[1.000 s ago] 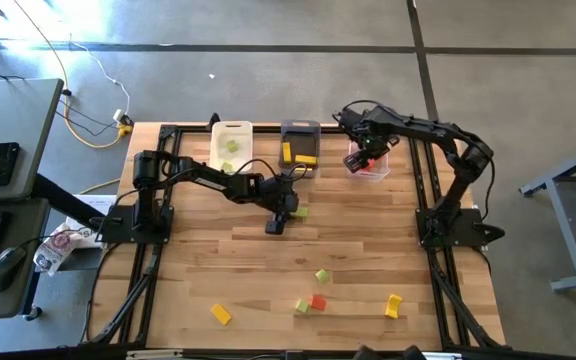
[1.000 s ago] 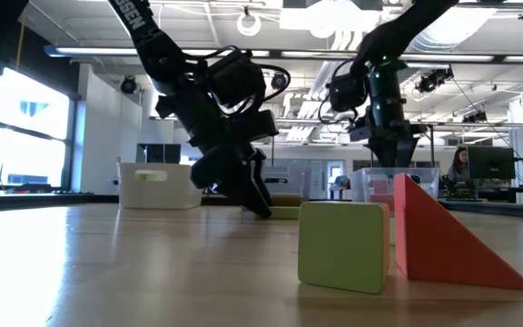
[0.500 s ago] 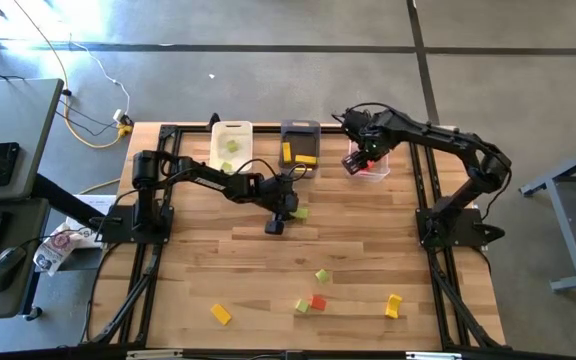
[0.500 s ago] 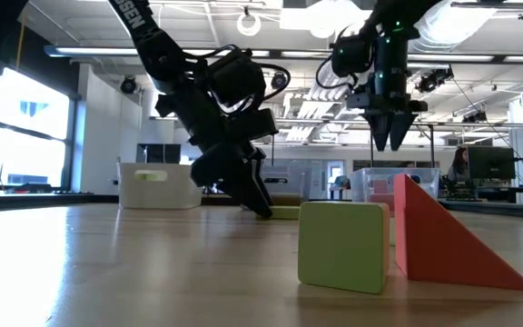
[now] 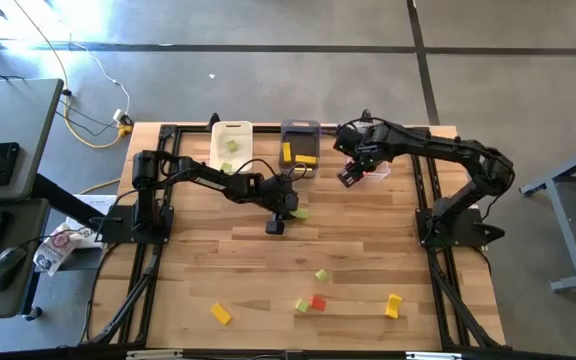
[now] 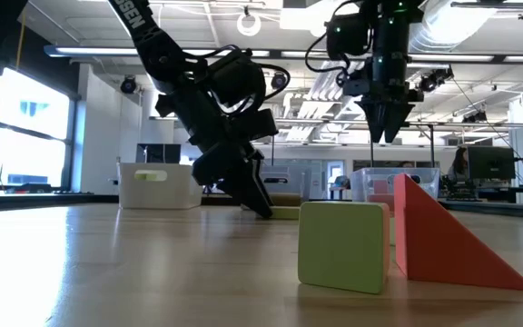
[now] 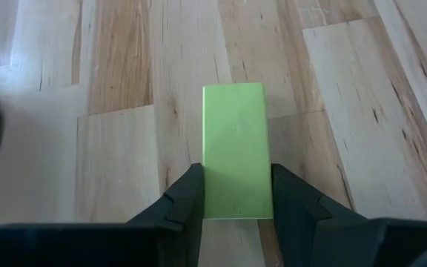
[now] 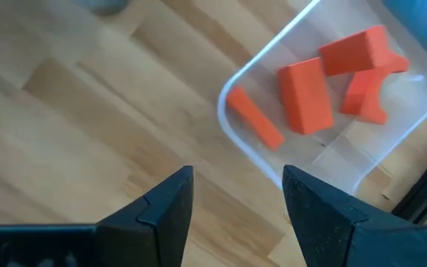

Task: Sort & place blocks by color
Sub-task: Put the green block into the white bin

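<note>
A light green bar block (image 7: 234,159) lies flat on the wooden table (image 5: 368,250), near its middle, and my left gripper (image 7: 236,200) is shut on it. The low view shows the same gripper (image 6: 260,204) slanting down to the bar (image 6: 285,213). My right gripper (image 5: 351,175) hangs open and empty, high above the table beside the clear bin (image 5: 376,166). That bin holds several red blocks (image 8: 306,93). My left gripper pinches the green bar's two long sides (image 7: 207,194) between its two fingers, at the end nearest the wrist. The fingers (image 7: 187,199) slant down from the table's left side, and the bar's length runs on ahead of them. The bar rests flat on the table.
A white bin (image 5: 231,145) with green blocks and a dark grey bin (image 5: 299,145) with yellow ones stand at the far edge. Loose blocks lie near the front edge: yellow (image 5: 220,314), green (image 5: 321,275), green (image 5: 302,306), red (image 5: 317,301), yellow (image 5: 394,305).
My right gripper has risen and swung away from above the clear bin, toward the table's near left, staying open. My left arm and the green bar have kept still.
</note>
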Robot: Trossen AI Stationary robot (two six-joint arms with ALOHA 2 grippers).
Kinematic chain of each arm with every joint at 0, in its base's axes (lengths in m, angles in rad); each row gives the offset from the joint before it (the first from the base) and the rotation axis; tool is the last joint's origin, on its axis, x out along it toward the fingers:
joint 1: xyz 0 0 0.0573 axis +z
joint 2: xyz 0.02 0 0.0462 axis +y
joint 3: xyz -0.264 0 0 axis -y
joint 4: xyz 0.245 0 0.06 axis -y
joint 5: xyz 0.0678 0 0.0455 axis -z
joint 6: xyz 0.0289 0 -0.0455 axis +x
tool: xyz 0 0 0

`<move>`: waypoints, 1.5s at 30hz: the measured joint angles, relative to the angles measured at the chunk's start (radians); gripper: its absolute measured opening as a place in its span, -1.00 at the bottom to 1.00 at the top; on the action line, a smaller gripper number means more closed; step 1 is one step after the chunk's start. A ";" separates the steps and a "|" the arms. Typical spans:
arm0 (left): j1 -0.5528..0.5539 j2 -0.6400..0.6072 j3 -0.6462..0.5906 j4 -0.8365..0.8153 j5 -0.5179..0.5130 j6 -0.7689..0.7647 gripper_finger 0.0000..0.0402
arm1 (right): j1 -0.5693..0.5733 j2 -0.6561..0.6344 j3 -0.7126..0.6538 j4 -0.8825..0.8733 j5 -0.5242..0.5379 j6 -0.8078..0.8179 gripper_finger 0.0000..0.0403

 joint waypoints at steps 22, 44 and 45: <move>0.051 -0.202 -0.002 -0.193 -0.024 0.051 -0.49 | 0.181 0.001 0.000 0.015 0.001 0.102 -0.03; 0.299 -0.555 -0.013 -0.606 -0.293 -0.016 -0.48 | 0.335 0.002 0.000 0.026 0.020 0.159 -0.03; 0.316 -0.556 -0.021 -0.607 -0.312 -0.029 -0.48 | 0.348 0.002 0.000 0.026 0.025 0.169 -0.03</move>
